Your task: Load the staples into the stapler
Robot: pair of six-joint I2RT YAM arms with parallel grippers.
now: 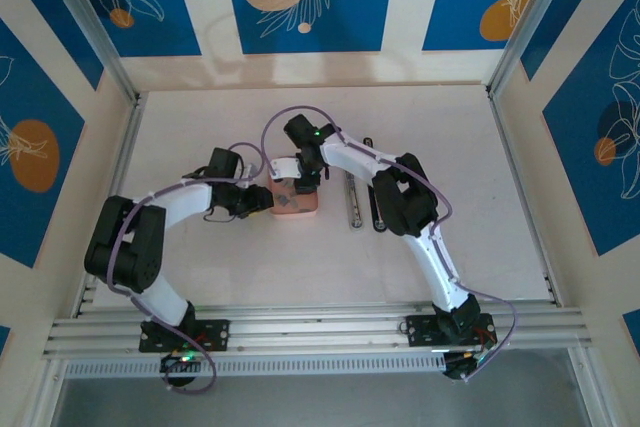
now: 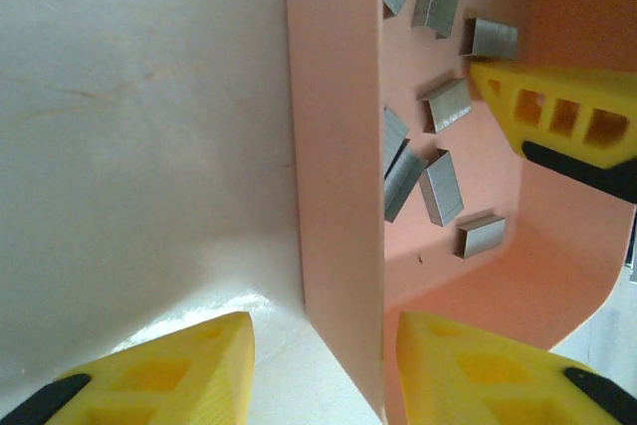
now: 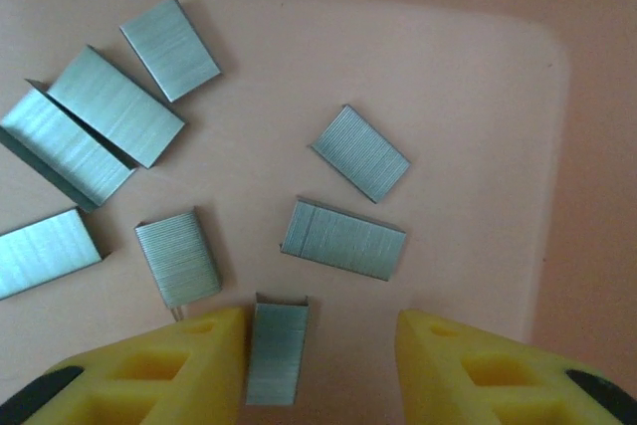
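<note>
Several grey staples lie loose on the floor of a salmon-pink tray. My right gripper hangs open just over them, and one strip lies between its fingers, against the left one. My left gripper is open astride the tray's wall, one finger outside on the table and one inside; a gap shows at the outer finger. The right gripper's fingertip reaches into the tray among the staples. From above, both grippers meet at the tray. The stapler lies opened out to its right.
The stapler's second long black part lies beside the first, close under the right arm. Metal rails run along the table's near edge, and walls close in the sides and back.
</note>
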